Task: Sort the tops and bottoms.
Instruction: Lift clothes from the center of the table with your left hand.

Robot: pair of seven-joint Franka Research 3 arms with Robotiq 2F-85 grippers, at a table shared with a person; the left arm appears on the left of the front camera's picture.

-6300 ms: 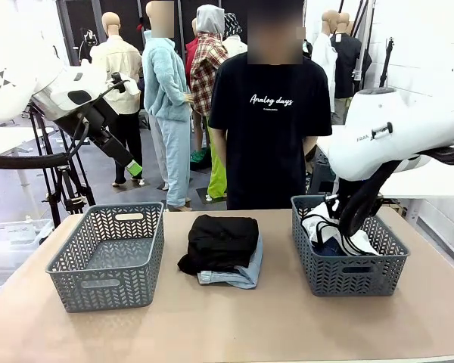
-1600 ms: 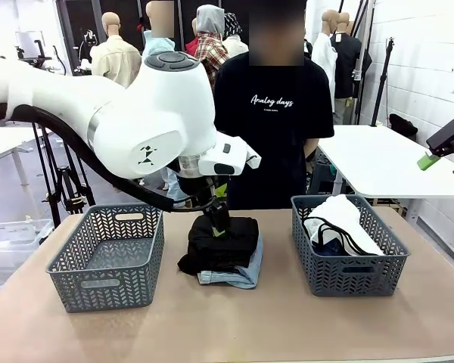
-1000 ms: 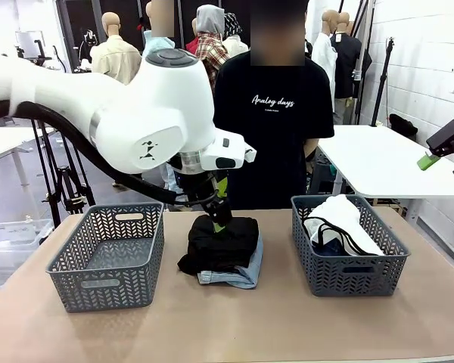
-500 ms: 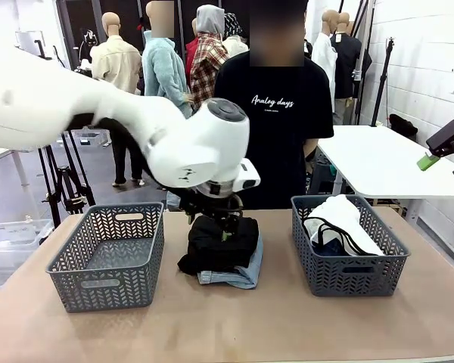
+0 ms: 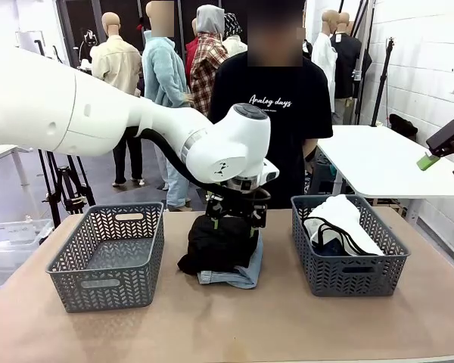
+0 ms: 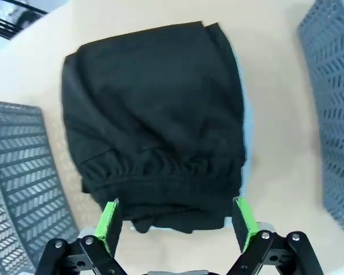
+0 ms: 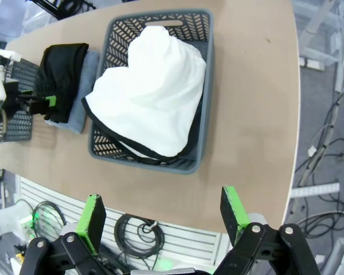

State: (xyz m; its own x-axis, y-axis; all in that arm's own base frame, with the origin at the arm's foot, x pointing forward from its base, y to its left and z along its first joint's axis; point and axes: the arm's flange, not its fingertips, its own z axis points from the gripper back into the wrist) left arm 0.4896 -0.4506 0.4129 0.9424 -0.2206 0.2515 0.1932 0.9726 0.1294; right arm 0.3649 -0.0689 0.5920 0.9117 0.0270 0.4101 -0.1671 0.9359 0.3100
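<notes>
A plain black top (image 5: 219,242) lies folded on pale light-blue denim bottoms (image 5: 244,275) at the table's middle. My left gripper (image 5: 236,222) hangs open well above the pile's near edge. In the left wrist view its green pads (image 6: 109,220) stand wide on either side of the black top (image 6: 155,120), holding nothing, and a sliver of the pale denim (image 6: 246,117) shows beside the top. A white top with black edging (image 5: 340,215) fills the right basket (image 5: 348,276). My right gripper (image 7: 162,220) is open, high off the table's right side, looking down on the white top (image 7: 155,86).
An empty grey basket (image 5: 110,253) stands on the left of the table. A person in a black printed T-shirt (image 5: 271,113) stands at the far side behind the pile. A white side table (image 5: 371,162) lies beyond the right basket. Bare tabletop (image 5: 227,325) runs along the front.
My left arm has swung right and come lower, turning its gripper down over the black top. The right arm has risen out of the right basket and opened its gripper; the garments have not moved.
</notes>
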